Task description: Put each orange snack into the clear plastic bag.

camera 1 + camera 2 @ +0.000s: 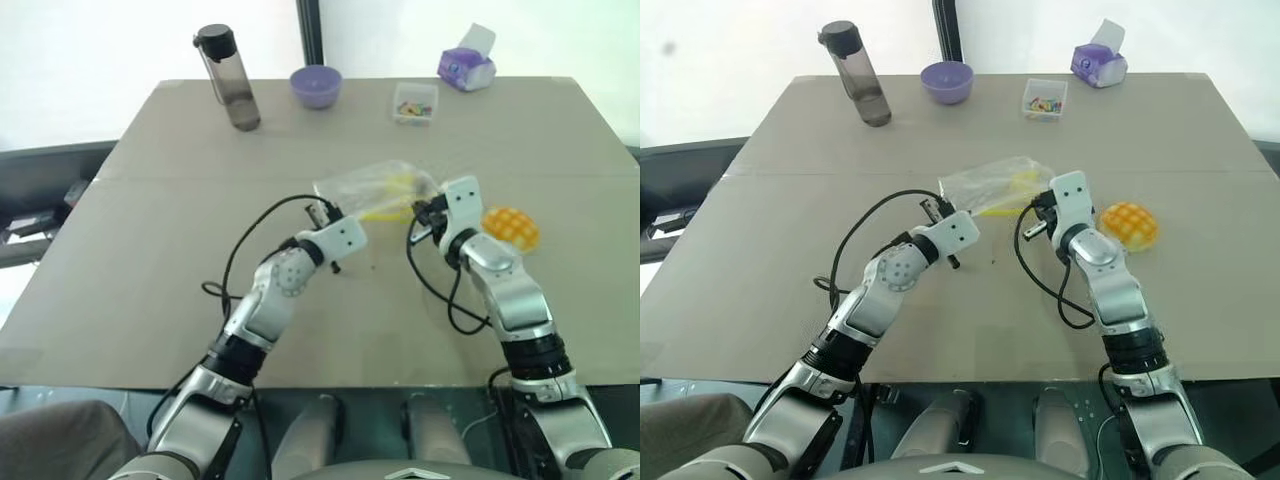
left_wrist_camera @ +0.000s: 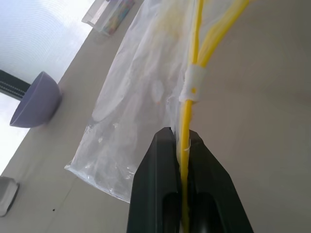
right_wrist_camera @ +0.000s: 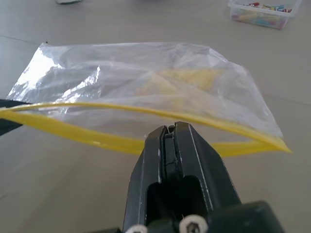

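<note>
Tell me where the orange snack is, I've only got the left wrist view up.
Observer: The orange snack lies on the table, just right of the right claw, outside the clear plastic bag.
Operator: Is that right claw open?
Observer: No, it is shut at the bag's yellow strip; I cannot tell whether it pinches the strip.
Operator: Anything else out there?
Observer: A dark water bottle stands upright at the table's far left.
</note>
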{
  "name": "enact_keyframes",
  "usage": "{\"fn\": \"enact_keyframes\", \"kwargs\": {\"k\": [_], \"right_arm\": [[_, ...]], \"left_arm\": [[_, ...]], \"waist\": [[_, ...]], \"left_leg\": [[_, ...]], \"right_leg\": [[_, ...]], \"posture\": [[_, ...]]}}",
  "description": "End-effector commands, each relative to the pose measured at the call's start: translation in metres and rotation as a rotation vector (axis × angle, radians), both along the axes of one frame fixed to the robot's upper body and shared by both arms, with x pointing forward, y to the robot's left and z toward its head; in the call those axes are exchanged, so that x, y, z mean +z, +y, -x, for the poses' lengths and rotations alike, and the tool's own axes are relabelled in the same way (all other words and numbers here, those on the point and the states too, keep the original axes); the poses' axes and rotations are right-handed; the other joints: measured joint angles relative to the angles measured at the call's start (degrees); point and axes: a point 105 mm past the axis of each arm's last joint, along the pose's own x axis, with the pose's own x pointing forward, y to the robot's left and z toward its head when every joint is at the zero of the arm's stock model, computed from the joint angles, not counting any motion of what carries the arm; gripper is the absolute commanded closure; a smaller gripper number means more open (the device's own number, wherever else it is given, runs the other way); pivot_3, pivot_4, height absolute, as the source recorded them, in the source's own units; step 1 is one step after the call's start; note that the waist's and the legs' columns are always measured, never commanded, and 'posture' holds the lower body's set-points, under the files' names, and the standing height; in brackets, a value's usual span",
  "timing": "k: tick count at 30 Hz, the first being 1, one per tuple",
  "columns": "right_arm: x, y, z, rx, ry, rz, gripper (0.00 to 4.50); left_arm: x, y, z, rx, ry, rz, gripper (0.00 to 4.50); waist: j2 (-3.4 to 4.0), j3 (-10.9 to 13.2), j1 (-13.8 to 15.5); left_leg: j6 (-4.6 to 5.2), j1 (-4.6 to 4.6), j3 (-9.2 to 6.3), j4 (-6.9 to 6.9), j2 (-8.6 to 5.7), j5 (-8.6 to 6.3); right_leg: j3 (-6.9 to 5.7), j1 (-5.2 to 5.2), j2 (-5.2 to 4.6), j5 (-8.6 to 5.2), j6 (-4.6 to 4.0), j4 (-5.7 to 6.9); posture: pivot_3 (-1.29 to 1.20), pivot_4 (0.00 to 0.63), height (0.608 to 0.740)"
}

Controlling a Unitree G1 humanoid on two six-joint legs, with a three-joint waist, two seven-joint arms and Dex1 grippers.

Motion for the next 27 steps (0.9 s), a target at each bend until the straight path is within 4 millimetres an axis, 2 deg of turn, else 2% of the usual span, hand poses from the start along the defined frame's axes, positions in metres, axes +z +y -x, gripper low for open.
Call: {"fn": "enact_keyframes", "kwargs": {"k": [1,4,7,8,9,14,16,19,23,27], "right_arm": [[0.016,0.009,-0.008,0.025,-0.07,0.003,4.39],[0.005,0.014,-0.015,0.051,-0.064,0.079,4.39],[-0.003,0.014,-0.02,0.078,-0.114,0.234,3.75],[-0.004,0.013,-0.02,0.086,-0.133,0.282,3.17],[-0.005,0.012,-0.02,0.093,-0.153,0.324,2.96],[-0.007,0.004,-0.017,0.142,-0.333,0.644,0.79],[-0.007,0.002,-0.013,0.166,-0.385,0.714,0.03],[-0.005,0.002,-0.006,0.192,-0.424,0.714,0.03],[0.008,0.001,0.007,0.206,-0.505,0.699,0.03],[0.009,-0.002,0.024,0.228,-0.457,0.601,0.03]], "left_arm": [[0.011,-0.014,0.009,-0.075,-0.031,0.021,4.5],[0.01,-0.019,0.014,-0.11,-0.033,0.019,4.5],[0.01,-0.02,0.017,-0.117,-0.035,0.015,4.5],[0.01,-0.019,0.017,-0.115,-0.036,0.015,4.5],[0.01,-0.018,0.017,-0.11,-0.035,0.015,4.5],[0.009,-0.014,0.016,-0.086,-0.033,0.015,4.5],[0.009,-0.013,0.015,-0.083,-0.032,0.016,4.5],[0.009,-0.014,0.014,-0.079,-0.031,0.017,4.5],[0.01,-0.014,0.012,-0.069,-0.033,0.024,4.5],[0.011,-0.014,0.009,-0.064,-0.036,0.033,4.5]], "waist": [[0.0,0.0,0.0],[0.0,0.0,0.0],[0.0,0.0,0.0],[0.0,0.0,0.0],[0.0,0.0,0.0],[0.0,0.0,-0.1],[0.0,0.0,-0.1],[-0.01,0.0,0.0],[-0.01,0.0,0.1],[-0.02,0.0,0.2]], "left_leg": [[0.0,0.0,0.0,0.0,0.0,0.0],[0.0,0.0,0.01,0.0,0.0,0.0],[0.0,0.0,0.02,0.0,-0.01,0.0],[0.0,0.0,0.03,0.0,-0.01,0.0],[0.0,0.0,0.02,0.0,-0.01,0.0],[-0.01,-0.01,0.04,0.0,-0.02,0.0],[-0.01,0.0,0.05,0.0,-0.01,0.0],[-0.01,-0.01,0.04,0.0,0.0,0.01],[-0.01,-0.02,0.04,0.0,-0.01,0.01],[-0.01,-0.02,0.03,0.0,0.0,0.01]], "right_leg": [[0.0,-0.01,0.0,0.0,0.0,0.0],[0.0,-0.01,0.0,0.0,0.0,0.0],[0.01,-0.01,0.0,0.0,0.0,0.0],[0.01,-0.02,-0.01,0.0,0.0,0.0],[0.01,-0.02,-0.01,0.0,0.0,0.0],[0.01,-0.03,0.0,0.0,0.0,0.0],[0.02,-0.03,0.01,0.0,0.0,0.0],[0.02,-0.03,0.02,0.0,0.0,0.0],[0.02,-0.02,-0.01,0.0,0.0,-0.02],[0.02,-0.01,0.0,0.0,0.0,-0.02]], "posture": [[0.0,0.15,0.739],[0.0,0.15,0.739],[0.0,0.15,0.739],[0.0,0.15,0.739],[0.0,0.15,0.739],[0.0,0.15,0.739],[0.0,0.15,0.739],[0.0,0.15,0.739],[0.0,0.15,0.739],[0.0,0.15,0.739]]}}
